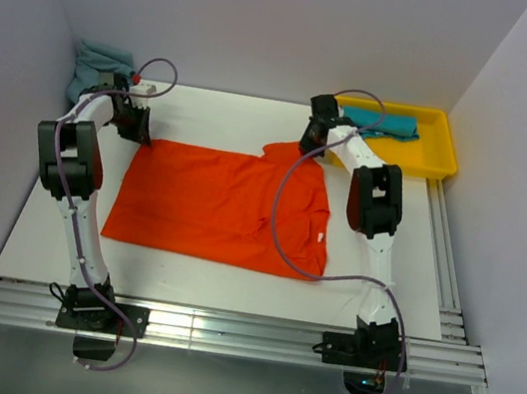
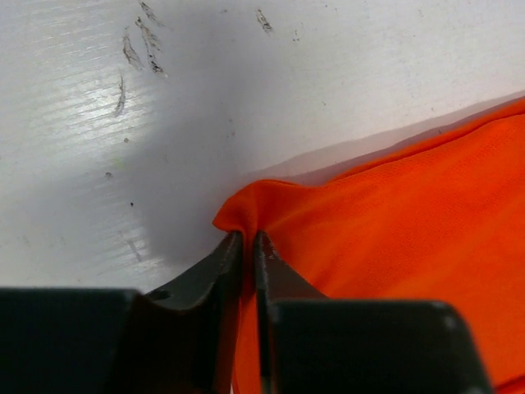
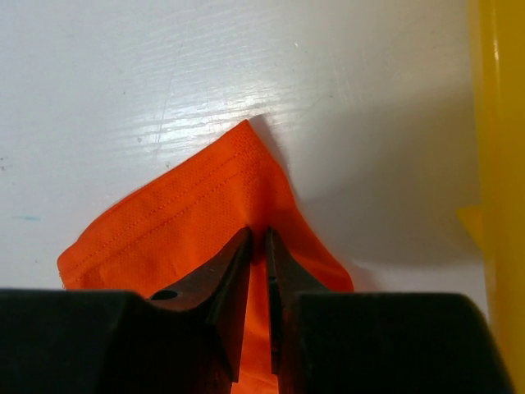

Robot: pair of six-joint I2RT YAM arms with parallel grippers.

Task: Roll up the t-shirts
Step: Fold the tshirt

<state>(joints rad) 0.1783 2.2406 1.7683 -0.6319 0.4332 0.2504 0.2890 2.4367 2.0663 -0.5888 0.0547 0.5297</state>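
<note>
Two far corners of the orange t-shirt [image 1: 222, 205] are held: left claw [image 2: 248, 240] clamped on the far-left corner, right claw [image 3: 257, 235] clamped on the far-right sleeve; cloth is spread nearward, long axis left-right.

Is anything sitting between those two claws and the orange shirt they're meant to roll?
Nothing visible does. Both claws grip the orange t-shirt: the left claw pinches its far left corner, and the right claw pinches a hemmed corner at its far right.

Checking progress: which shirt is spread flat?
The orange shirt, mid-table; the teal one is rolled in the yellow tray, the grey-blue one heaped at the far-left corner.
</note>
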